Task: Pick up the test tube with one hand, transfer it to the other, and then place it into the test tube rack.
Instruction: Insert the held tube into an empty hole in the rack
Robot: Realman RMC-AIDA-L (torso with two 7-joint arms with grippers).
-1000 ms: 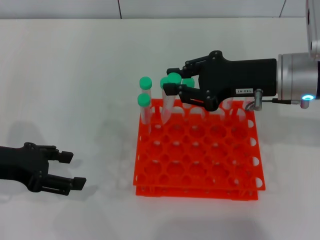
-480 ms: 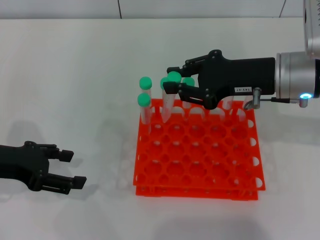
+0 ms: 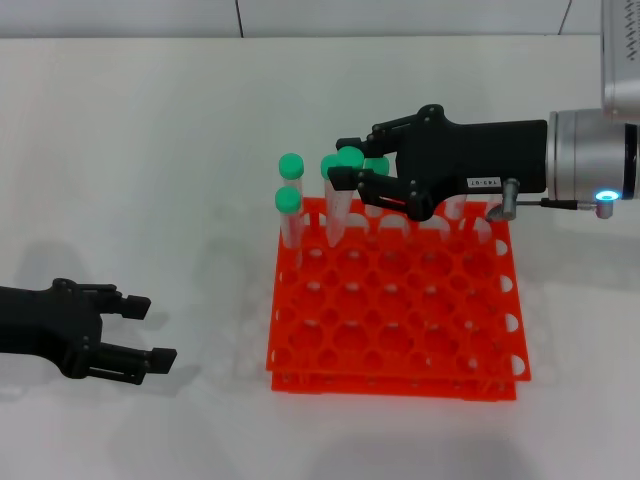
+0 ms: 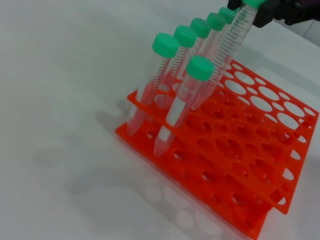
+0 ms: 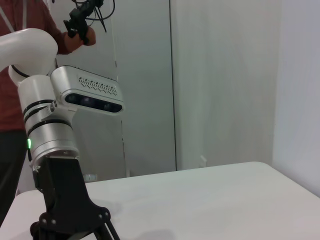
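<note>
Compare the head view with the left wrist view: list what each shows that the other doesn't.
Head view only: the left gripper, open and low over the table beside the test tube rack, and the whole right gripper with its silver wrist. Left wrist view only: the printed scale marks on the test tube and its lean into a rack hole. Both: the orange rack, the green-capped tubes, and the right gripper's fingers clamped at that tube's cap.
</note>
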